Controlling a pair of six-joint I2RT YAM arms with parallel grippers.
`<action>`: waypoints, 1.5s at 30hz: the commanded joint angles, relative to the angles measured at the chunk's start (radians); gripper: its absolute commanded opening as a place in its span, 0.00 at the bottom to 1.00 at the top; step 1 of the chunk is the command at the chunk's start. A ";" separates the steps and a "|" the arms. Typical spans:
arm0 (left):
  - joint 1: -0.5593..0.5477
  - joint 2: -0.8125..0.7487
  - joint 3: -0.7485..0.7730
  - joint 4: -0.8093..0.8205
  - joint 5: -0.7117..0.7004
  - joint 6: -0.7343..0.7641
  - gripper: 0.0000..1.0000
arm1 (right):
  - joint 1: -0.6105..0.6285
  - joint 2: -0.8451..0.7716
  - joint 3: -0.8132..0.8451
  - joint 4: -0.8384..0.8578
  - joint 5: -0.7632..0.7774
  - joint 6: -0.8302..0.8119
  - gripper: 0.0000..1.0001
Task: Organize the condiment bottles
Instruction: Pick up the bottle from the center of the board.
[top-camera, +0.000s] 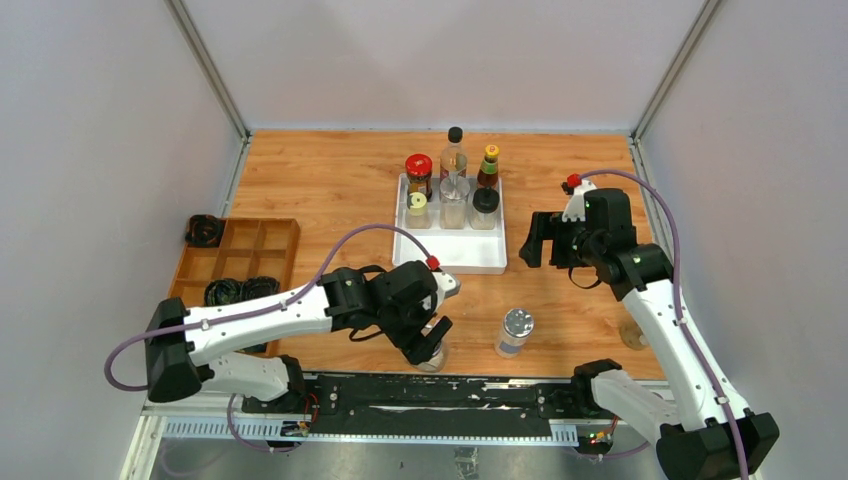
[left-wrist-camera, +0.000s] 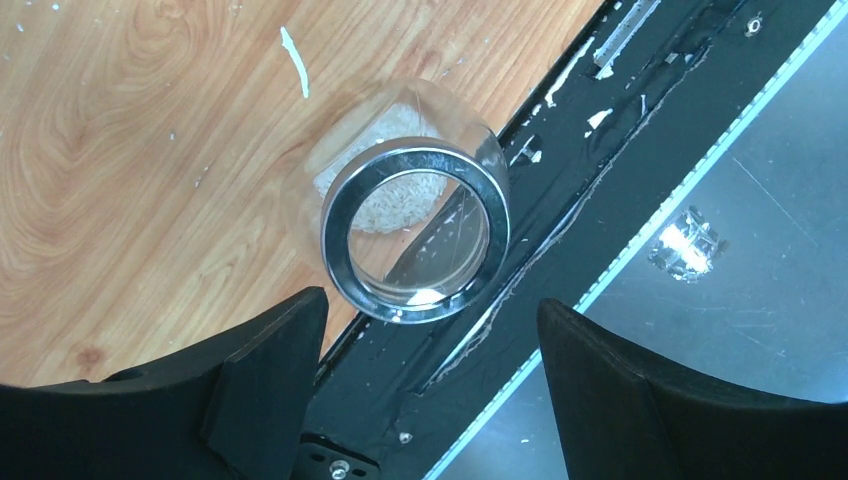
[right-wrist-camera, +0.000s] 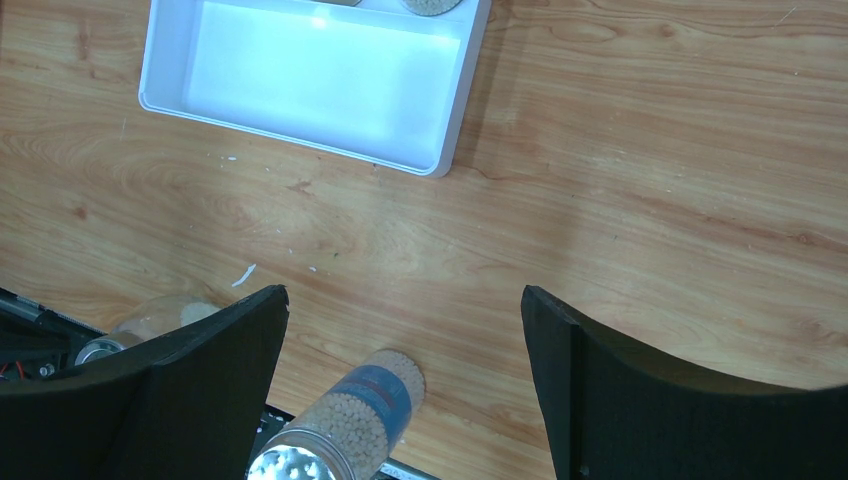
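Note:
A small clear glass jar (left-wrist-camera: 415, 230) with a silver ring cap and white grains inside stands at the table's near edge. My left gripper (left-wrist-camera: 428, 305) hovers over it, open, and the jar (top-camera: 433, 358) lies just ahead of the fingertips, not between them. A silver-capped jar (top-camera: 515, 330) with a blue label (right-wrist-camera: 350, 420) stands alone to its right. Several condiment bottles (top-camera: 454, 165) stand at the back of the white tray (top-camera: 450, 262). My right gripper (top-camera: 535, 240) hangs open and empty to the right of the tray (right-wrist-camera: 300, 85).
A brown wooden divider box (top-camera: 240, 250) with black coiled cables (top-camera: 240, 290) sits at the left. A black rail (top-camera: 430, 395) runs along the near table edge. A small round tan thing (top-camera: 632, 335) lies behind my right arm. Walls close the left, back and right.

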 joint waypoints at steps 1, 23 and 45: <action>-0.011 0.041 -0.009 0.042 0.024 0.047 0.83 | 0.012 -0.010 -0.013 -0.016 -0.018 0.001 0.93; -0.010 0.112 -0.018 0.082 -0.035 0.030 0.81 | 0.011 0.002 -0.039 0.005 -0.023 -0.004 0.93; -0.023 0.143 0.032 -0.007 -0.329 -0.059 0.74 | 0.011 0.006 -0.055 0.023 -0.031 -0.010 0.93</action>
